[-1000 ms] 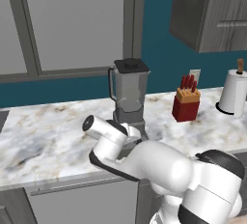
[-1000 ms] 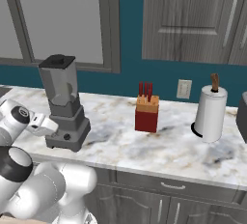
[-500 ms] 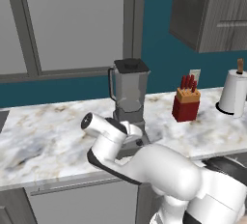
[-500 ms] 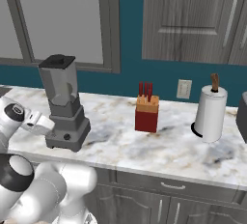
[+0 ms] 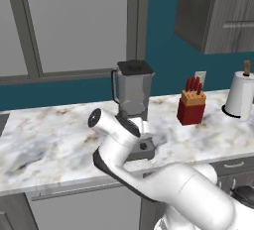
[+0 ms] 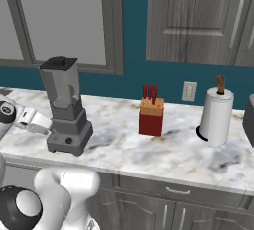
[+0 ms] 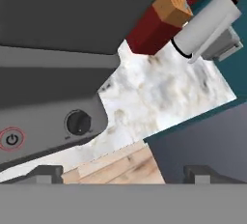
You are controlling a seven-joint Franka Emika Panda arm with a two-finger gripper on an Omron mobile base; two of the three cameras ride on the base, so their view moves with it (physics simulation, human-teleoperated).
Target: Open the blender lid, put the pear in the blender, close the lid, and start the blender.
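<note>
One step left, by the look of it: starting the blender (image 6: 64,106), upright near the counter's (image 6: 163,154) front edge with the blender lid (image 6: 59,63) seated on the jar; pear not discernible through the grey jar. Red button (image 7: 11,139) and black knob (image 7: 78,122) close ahead in the hand view. Gripper (image 7: 120,172) spread wide, holding nothing. Calls for narrowing the jaws and pressing one fingertip onto that button. Farther right: red knife block (image 6: 151,116), paper towel roll (image 6: 216,116).

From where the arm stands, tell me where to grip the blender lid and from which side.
Grip the blender lid by the raised knob at its centre, coming straight down from above. It is a black square cap lying level on the blender jar's rim, and the knob gives purchase.
</note>
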